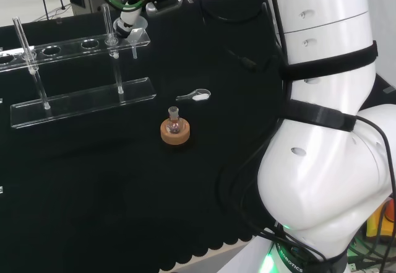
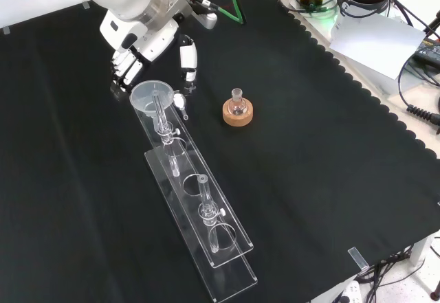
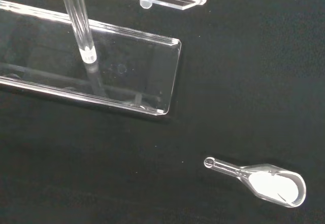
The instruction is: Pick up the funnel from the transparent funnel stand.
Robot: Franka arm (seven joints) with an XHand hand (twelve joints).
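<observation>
The black cloth [image 2: 330,152] covers the bench. On it the clear stand [image 2: 196,214] holds the funnel [image 2: 148,95] in its end hole, stem hanging down. The hand [image 2: 134,59] waits just at the funnel's 12 o'clock in the front view, fingers half bent, not gripping yet. At 3 o'clock sits a small flask [image 2: 237,104] on a cork ring [image 2: 238,115].

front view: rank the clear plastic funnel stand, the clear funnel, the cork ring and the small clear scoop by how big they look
1. Clear plastic funnel stand
2. Clear funnel
3. Cork ring
4. Small clear scoop
</observation>
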